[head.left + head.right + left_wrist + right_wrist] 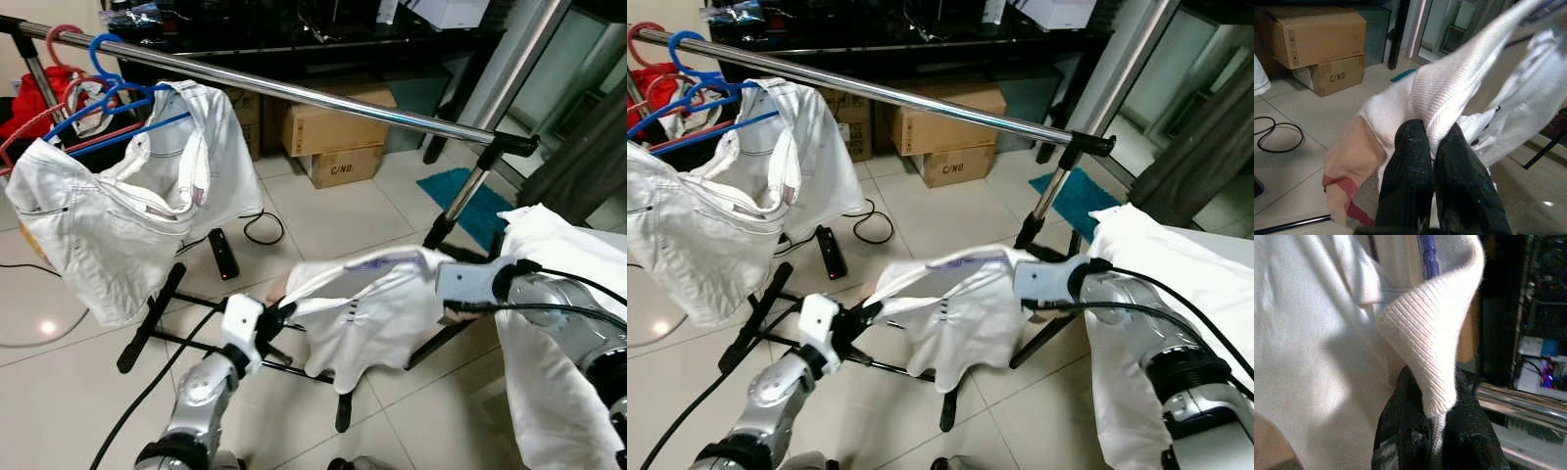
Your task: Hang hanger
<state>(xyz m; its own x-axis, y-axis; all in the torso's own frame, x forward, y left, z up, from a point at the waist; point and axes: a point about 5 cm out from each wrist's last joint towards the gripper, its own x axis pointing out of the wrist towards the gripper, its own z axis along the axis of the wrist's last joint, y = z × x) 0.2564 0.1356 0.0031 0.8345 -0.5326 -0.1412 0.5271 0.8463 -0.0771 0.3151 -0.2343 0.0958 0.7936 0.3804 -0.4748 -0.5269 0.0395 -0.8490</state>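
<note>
Left gripper (1432, 161) clamped on ribbed collar of white shirt (367, 308); right gripper (1437, 431) clamped on the collar's other side. Shirt stretched between them, low, near side of chrome rail (323, 98). Blue hanger (108, 93) on rail far left, carrying white shorts (98, 225). Cardboard boxes (333, 137) beyond.

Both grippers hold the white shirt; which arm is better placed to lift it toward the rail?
Likely the right. The right gripper pinches the white shirt by its ribbed collar, higher and nearer the chrome rail. The left gripper holds it lower.
</note>
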